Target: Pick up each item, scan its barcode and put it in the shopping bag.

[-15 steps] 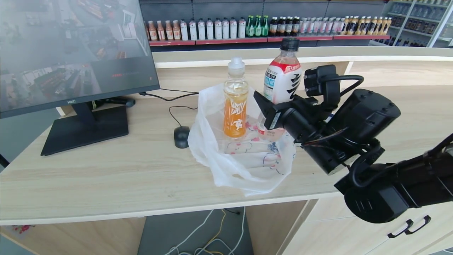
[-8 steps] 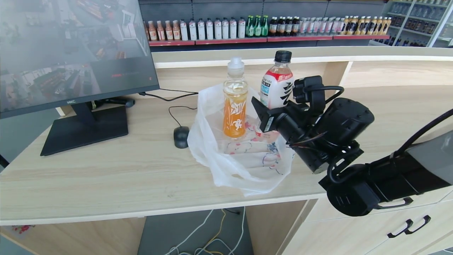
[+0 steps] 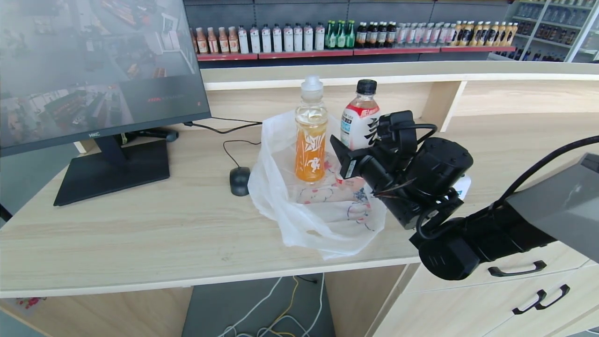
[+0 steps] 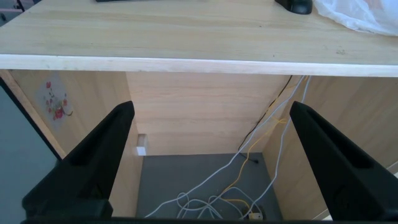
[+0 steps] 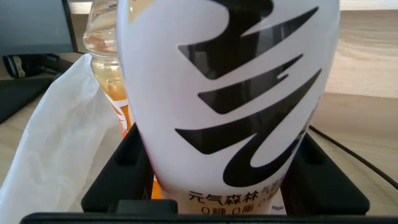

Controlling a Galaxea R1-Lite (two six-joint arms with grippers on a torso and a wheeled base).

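Bottle (image 3: 360, 126) clamped upright by right end effector (image 3: 348, 159) in shopping bag (image 3: 323, 215); left end effector (image 4: 211, 155) spread wide

A shop's checkout: far behind the wooden bench (image 3: 140, 224) run red-edged shelves (image 3: 346, 52) lined with bottled drinks (image 3: 299, 37), more racks (image 3: 547, 28) far right; a monitor (image 3: 93, 70) and shopping bag (image 3: 323, 220) sit on the bench.
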